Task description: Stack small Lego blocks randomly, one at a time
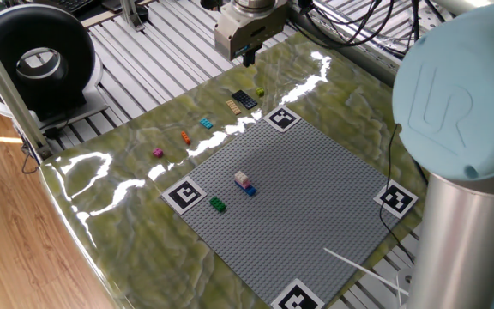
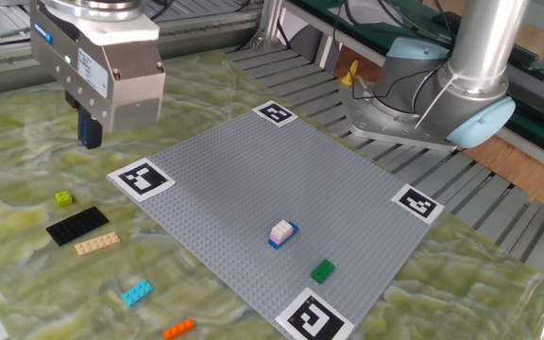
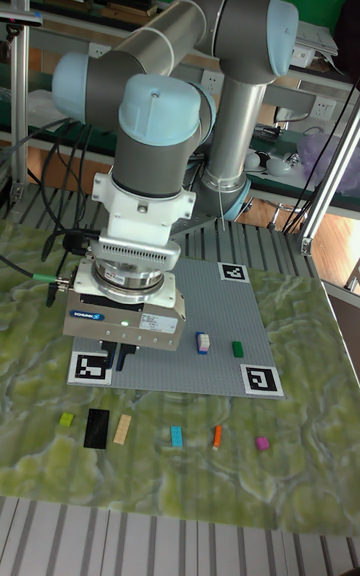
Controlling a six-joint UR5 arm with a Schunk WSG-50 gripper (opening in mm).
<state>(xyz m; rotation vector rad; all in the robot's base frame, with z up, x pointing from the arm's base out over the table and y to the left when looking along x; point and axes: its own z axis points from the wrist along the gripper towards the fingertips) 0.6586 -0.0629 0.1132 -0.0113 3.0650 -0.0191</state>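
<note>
My gripper (image 2: 88,134) hangs above the green mat, just beyond the grey baseplate's (image 2: 253,179) marked corner, fingers together and holding nothing; it also shows as gripper (image 1: 248,57) and gripper (image 3: 117,356). Loose small Lego blocks lie in a row on the mat: yellow-green (image 2: 63,198), the dark flat plate (image 2: 76,226), tan (image 2: 96,244), cyan (image 2: 136,293), orange (image 2: 178,328) and magenta (image 3: 263,443). On the baseplate a white-pink block sits on a blue one (image 2: 282,232), with a green block (image 2: 322,271) beside it.
Black-and-white marker tags (image 2: 141,177) mark the baseplate's corners. The arm's base (image 2: 414,104) stands beyond the far edge. A black round device (image 1: 37,64) sits off the mat on the slatted table. The table edge drops to a wooden floor (image 1: 7,232).
</note>
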